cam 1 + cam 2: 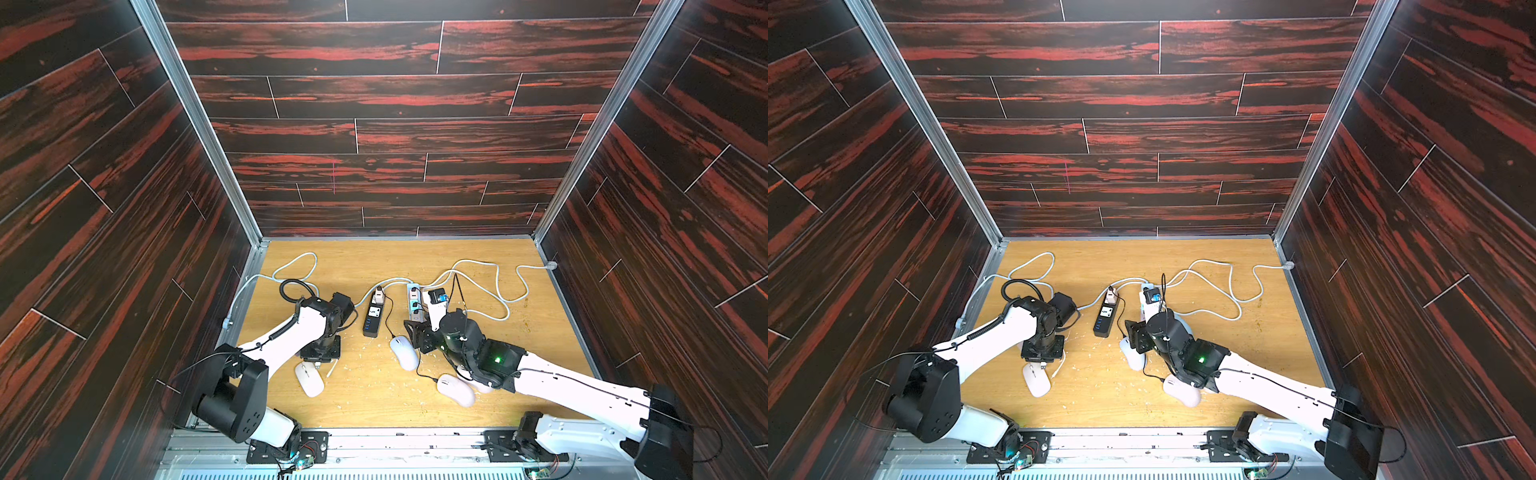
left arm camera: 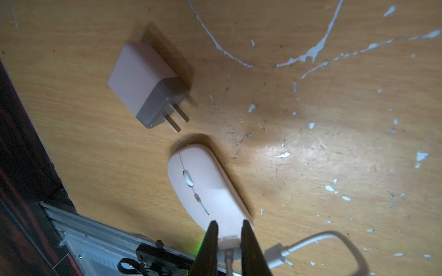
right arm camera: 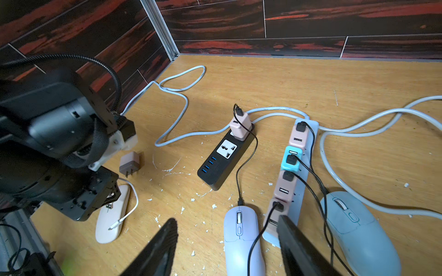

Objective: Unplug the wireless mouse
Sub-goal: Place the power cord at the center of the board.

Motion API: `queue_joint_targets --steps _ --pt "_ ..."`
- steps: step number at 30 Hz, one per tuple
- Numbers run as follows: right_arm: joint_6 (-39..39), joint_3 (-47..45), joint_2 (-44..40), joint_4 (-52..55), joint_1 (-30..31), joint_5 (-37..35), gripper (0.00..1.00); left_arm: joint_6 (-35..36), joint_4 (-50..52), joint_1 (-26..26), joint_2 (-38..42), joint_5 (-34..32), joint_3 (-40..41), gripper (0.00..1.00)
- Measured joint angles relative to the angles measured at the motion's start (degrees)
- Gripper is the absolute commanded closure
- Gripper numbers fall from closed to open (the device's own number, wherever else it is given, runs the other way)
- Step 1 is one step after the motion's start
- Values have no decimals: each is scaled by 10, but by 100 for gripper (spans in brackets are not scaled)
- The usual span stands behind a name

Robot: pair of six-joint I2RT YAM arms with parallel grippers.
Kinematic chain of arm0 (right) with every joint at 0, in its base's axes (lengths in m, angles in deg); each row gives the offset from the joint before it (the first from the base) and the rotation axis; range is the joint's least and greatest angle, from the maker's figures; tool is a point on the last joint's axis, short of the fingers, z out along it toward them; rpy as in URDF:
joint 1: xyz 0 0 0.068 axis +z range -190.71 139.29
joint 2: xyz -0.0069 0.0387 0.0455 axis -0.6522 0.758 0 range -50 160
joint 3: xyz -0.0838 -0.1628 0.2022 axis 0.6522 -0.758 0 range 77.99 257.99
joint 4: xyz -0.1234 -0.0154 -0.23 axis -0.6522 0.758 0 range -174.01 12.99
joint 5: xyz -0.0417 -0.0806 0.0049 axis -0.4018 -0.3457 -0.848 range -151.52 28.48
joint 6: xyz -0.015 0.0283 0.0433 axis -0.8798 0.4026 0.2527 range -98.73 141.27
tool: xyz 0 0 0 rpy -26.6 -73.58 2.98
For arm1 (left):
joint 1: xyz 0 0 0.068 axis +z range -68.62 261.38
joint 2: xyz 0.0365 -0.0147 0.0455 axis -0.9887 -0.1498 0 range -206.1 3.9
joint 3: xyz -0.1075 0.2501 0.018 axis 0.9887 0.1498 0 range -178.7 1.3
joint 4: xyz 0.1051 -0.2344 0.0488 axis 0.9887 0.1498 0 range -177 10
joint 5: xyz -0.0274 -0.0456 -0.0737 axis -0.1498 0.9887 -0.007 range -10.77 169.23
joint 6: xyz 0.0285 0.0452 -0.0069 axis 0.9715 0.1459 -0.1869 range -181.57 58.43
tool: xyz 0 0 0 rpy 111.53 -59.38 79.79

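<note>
A slim pale pink wireless mouse (image 1: 309,379) (image 1: 1036,380) (image 2: 203,186) (image 3: 107,222) lies near the front left of the wooden table. My left gripper (image 2: 229,223) (image 1: 319,360) hangs just above its rear end, shut on the USB plug (image 2: 229,239) of a short white cable (image 3: 134,203). The cable's other connector (image 2: 275,256) hangs loose, plugged into nothing. A pink charger (image 2: 143,83) (image 3: 129,163) lies on its side beside the mouse. My right gripper (image 3: 228,221) (image 1: 419,336) is open over a lilac mouse (image 3: 241,234) (image 1: 404,352).
A black power strip (image 1: 372,319) (image 3: 215,172) carries one pink charger. Several chargers with black cables fill a white strip (image 3: 308,153). A pale blue mouse (image 3: 358,229) and another mouse (image 1: 456,390) lie at right. Grey cords (image 1: 498,291) loop across the back.
</note>
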Motion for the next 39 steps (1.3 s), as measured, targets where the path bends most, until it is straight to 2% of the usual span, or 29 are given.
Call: queue_joint_targets --steps 6,13,16,30,34,39 --pt "2 -6 -5 3 -5 0 31 3 2 3 -35 -2 -12 98" --pt "5 -15 -21 11 -6 -2 31 4 3 22 -72 -24 -15 65" --pt "7 -18 -22 11 -6 -2 31 2 4 29 -72 -32 -18 59" --pt "20 -22 -22 25 -6 -3 31 6 -5 37 -33 -59 -34 55" --pt "21 -23 -24 39 -6 -5 31 17 -37 34 29 -44 -34 54" --pt "21 -34 -41 57 -6 -11 31 29 -122 18 151 -4 -15 49"
